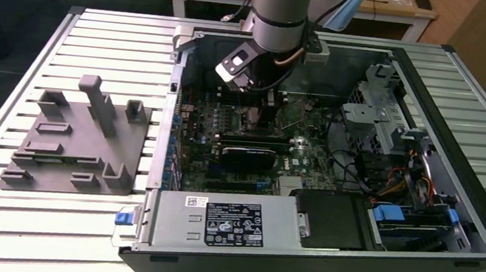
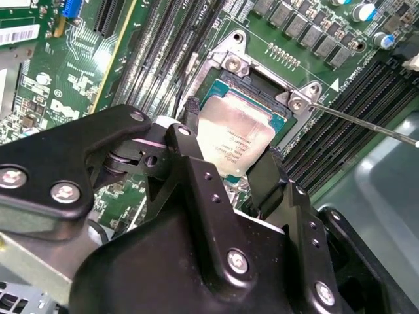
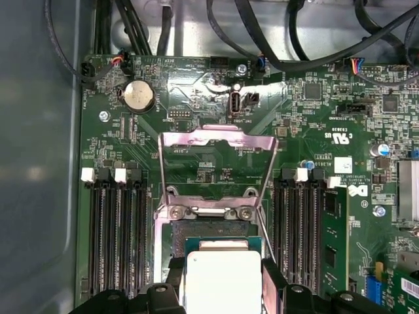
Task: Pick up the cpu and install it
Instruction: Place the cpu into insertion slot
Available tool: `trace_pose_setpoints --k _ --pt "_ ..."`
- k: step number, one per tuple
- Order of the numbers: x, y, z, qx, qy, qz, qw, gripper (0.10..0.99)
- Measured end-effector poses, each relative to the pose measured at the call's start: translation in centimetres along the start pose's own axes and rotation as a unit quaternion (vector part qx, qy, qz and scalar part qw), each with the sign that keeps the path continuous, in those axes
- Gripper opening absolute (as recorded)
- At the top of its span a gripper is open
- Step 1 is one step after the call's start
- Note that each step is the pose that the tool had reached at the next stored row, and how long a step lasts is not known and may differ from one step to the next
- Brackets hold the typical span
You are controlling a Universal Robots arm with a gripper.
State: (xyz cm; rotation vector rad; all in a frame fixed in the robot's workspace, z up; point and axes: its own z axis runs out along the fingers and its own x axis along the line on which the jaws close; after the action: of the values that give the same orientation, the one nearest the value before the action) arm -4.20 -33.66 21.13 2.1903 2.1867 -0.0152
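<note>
Silver-grey metal tops the cpu (image 2: 239, 127), which sits in the gripper (image 2: 230, 136) right at the open socket (image 3: 211, 230) of the green motherboard (image 3: 314, 131). The jaws stand wide and press the chip on two opposite edges. I judge it light, stiff and thin, smooth on top and delicate underneath, so the edges look like the only good hold.

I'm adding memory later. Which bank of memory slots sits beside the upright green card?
The bank between the socket and the green card. The other bank runs along the board's outer edge, with no card beside it.
</note>
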Motion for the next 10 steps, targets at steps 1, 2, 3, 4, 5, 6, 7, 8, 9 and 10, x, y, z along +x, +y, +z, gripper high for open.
trace_pose_setpoints --k 1,2,3,4,5,6,7,8,9,10 --pt "0.04 0.03 0.08 0.0 -0.0006 0.0 1.0 0.541" --pt "0.08 0.03 0.19 0.0 -0.001 0.0 1.0 0.541" --pt "0.11 0.03 0.31 0.0 -0.0016 0.0 1.0 0.541" --pt "0.13 0.03 0.43 0.0 -0.0023 0.0 1.0 0.541" --pt "0.15 0.03 0.54 0.0 -0.0028 0.0 1.0 0.541" --pt "0.16 0.02 0.66 0.0 -0.0033 0.0 1.0 0.541" --pt "0.19 0.02 0.77 0.0 -0.0036 0.0 1.0 0.541" --pt "0.21 0.02 0.86 0.0 -0.004 0.0 1.0 0.541" --pt "0.21 0.02 0.91 0.0 -0.0042 0.0 1.0 0.541" --pt "0.21 0.01 0.95 0.0 -0.0042 0.001 1.0 0.541"
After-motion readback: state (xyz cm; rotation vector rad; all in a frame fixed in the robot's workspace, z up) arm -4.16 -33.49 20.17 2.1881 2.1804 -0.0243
